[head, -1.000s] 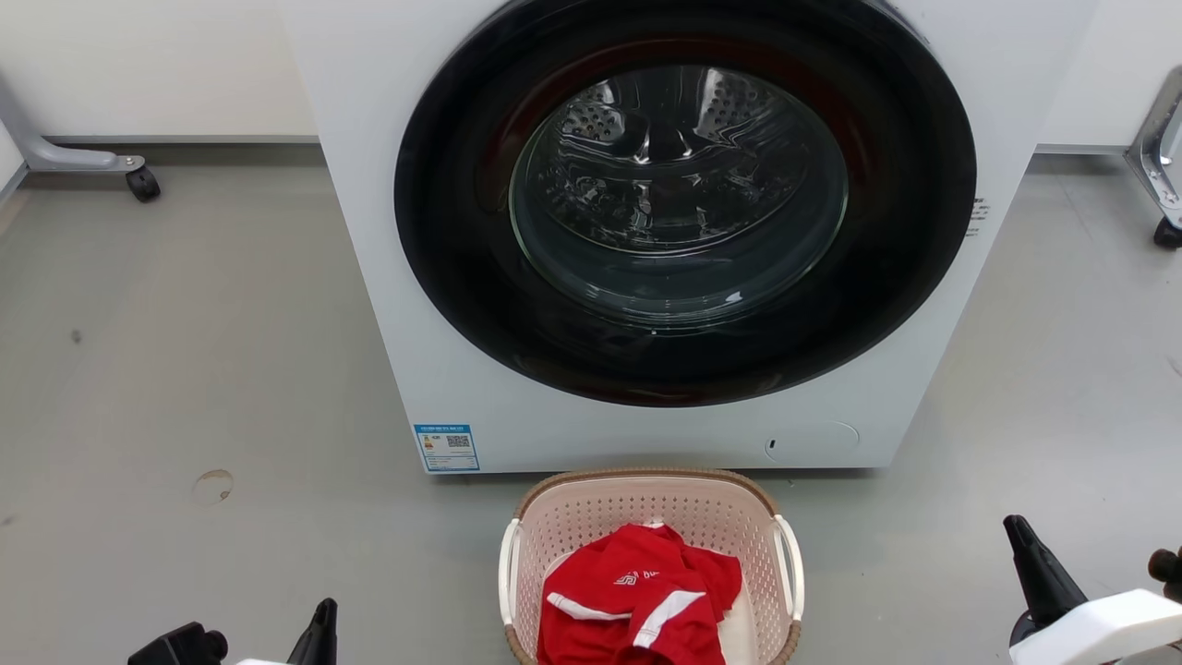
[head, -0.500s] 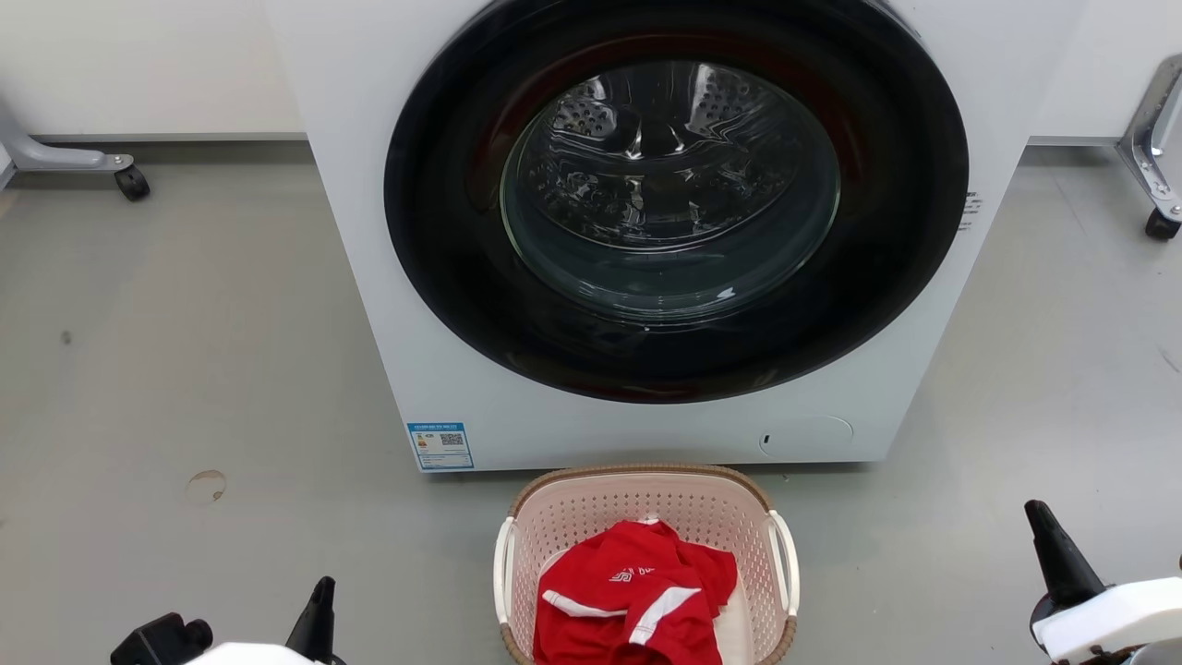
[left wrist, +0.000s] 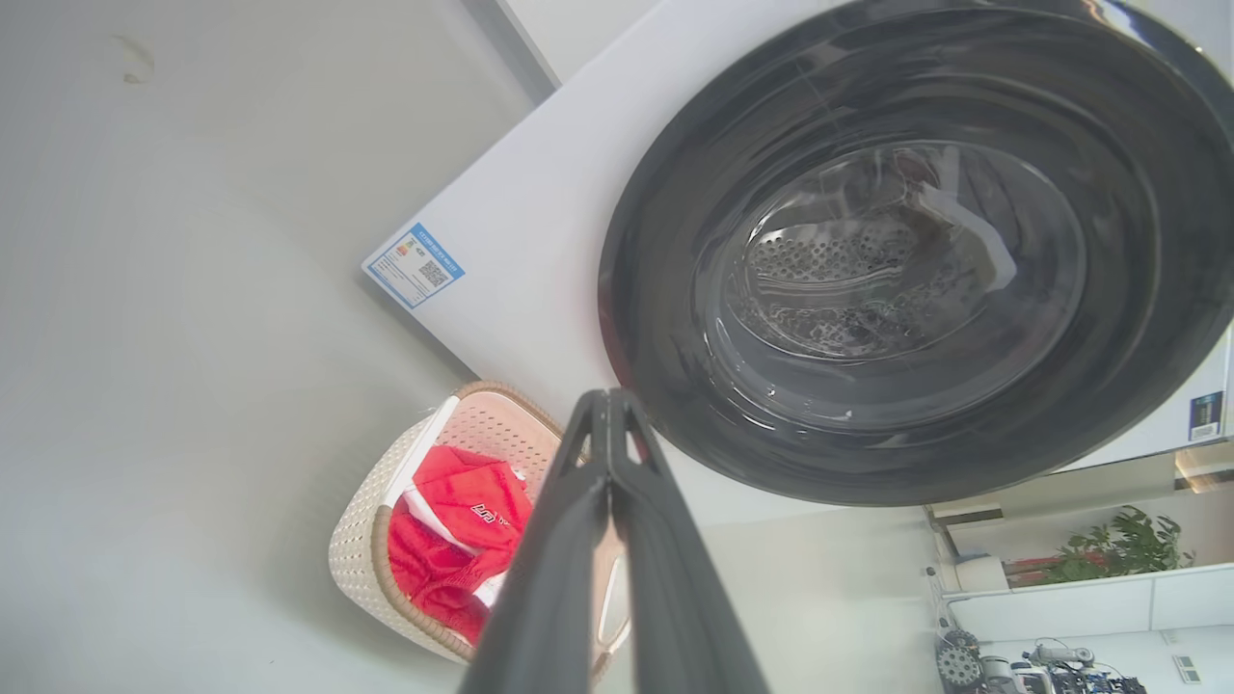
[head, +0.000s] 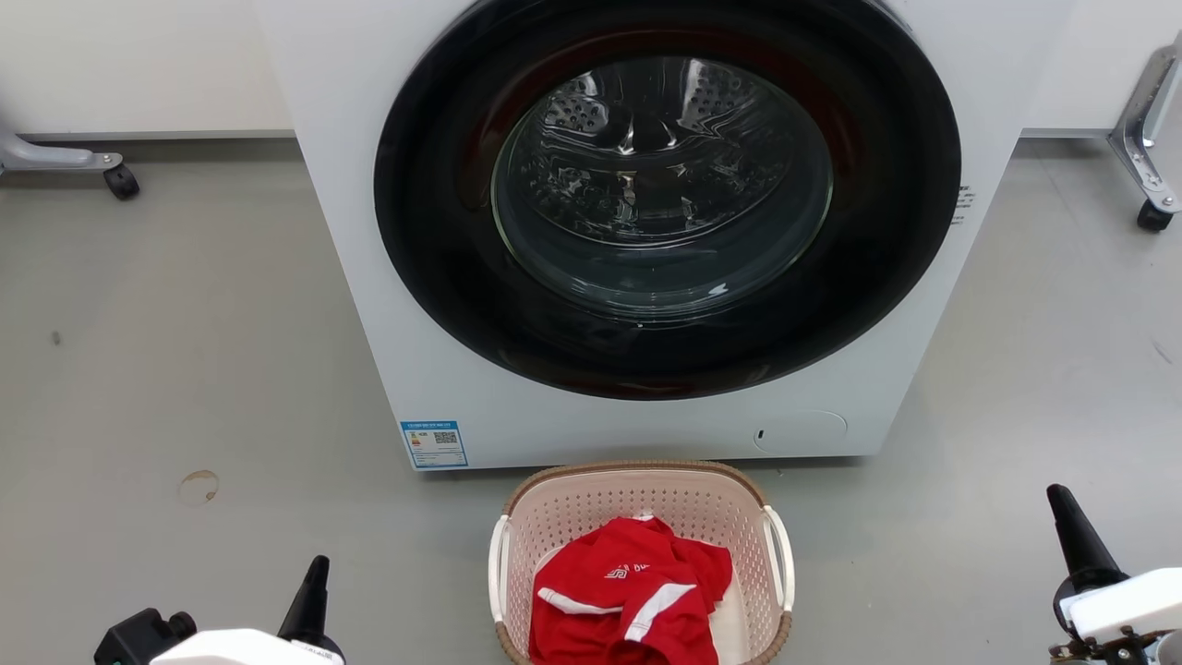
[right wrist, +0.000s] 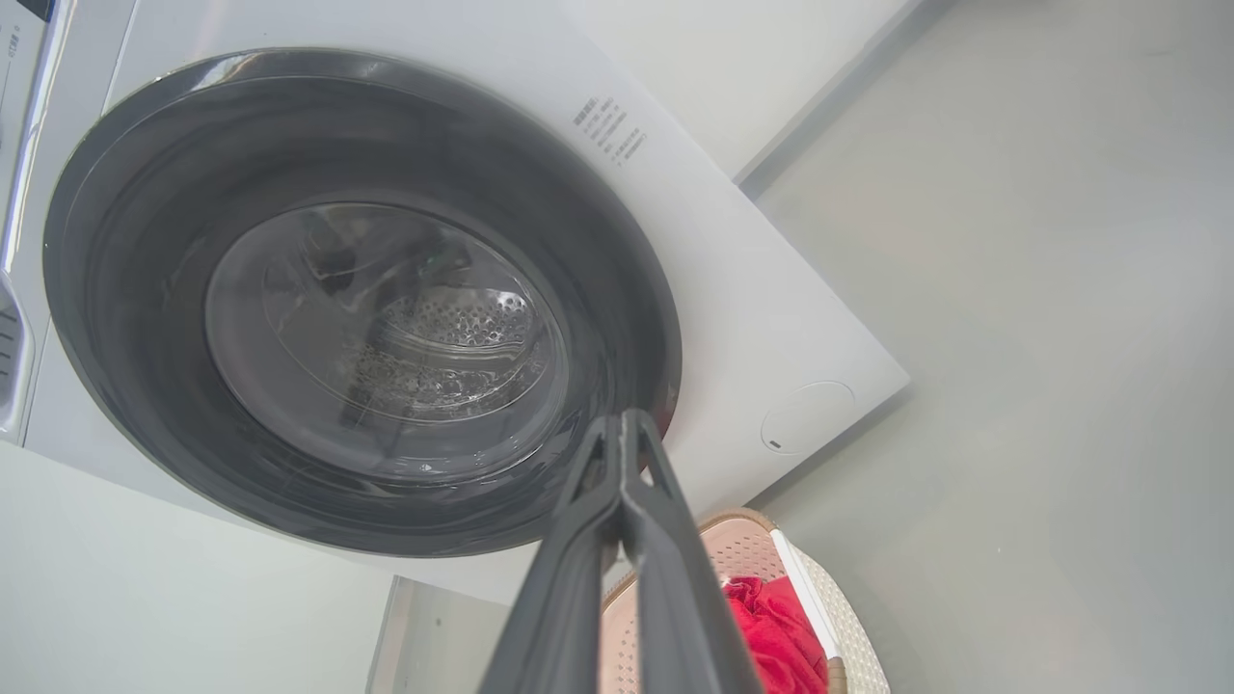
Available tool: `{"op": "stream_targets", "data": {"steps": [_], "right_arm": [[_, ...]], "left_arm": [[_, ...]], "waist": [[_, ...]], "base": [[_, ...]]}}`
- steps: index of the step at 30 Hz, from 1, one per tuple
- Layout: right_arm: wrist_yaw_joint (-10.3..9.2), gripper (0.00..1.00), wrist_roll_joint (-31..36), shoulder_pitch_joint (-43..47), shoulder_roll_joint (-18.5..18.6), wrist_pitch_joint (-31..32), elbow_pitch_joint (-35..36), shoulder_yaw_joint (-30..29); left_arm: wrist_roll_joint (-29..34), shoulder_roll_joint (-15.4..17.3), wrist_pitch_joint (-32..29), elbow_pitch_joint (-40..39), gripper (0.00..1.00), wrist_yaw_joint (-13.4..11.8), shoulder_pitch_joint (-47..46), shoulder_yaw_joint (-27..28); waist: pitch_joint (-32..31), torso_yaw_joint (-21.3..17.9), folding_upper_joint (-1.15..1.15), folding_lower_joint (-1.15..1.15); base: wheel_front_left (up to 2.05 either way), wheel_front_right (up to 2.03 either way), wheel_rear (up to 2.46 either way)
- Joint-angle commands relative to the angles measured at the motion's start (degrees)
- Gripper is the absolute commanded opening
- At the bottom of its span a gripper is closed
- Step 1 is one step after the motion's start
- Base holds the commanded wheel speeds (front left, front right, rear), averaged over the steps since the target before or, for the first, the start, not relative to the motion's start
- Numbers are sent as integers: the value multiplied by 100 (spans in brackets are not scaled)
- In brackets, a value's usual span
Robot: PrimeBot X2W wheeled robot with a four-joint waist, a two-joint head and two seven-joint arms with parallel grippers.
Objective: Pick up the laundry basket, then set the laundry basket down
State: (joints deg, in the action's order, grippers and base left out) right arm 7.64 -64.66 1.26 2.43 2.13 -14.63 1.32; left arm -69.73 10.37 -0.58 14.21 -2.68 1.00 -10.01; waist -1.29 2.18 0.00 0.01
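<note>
Sitting on a smooth grey floor (head: 185,369), the laundry basket (head: 591,508) is right in front of the white washer (head: 360,277). Its far rim stops just short of the machine's base, below the big dark round door (head: 443,277) (shut, with a glass window showing the drum). A red shirt (head: 628,591) with white stripes is bunched up inside the basket.

The floor's mostly plain, apart from a faint ring-shaped stain (head: 199,485) off to the left. There's a blue label (head: 434,445) on the washer's lower corner. Behind it all is a pale wall (head: 138,65), with a black caster (head: 120,181) under a metal leg at far left and a second caster (head: 1151,216) at far right.

The left gripper (head: 319,568) sits low left and the right gripper (head: 1062,503) low right. Both are well apart from the basket, fingers pressed together, holding nothing.
</note>
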Motion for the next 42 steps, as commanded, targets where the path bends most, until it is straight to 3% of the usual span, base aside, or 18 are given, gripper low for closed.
{"op": "stream_targets", "data": {"steps": [1, 42], "right_arm": [[-9, 0, -155, -351, 120, 54, 109, -14], [-14, 0, -2168, -656, 63, 353, 71, -616]], "left_arm": [[-117, 43, -28, -120, 0, 81, -327, 218], [-1785, -555, -449, -38, 0, 807, -630, 1313]], "waist": [[4, -6, 0, 0], [114, -171, 0, 0]], "base": [[0, 0, 0], [0, 0, 0]]}}
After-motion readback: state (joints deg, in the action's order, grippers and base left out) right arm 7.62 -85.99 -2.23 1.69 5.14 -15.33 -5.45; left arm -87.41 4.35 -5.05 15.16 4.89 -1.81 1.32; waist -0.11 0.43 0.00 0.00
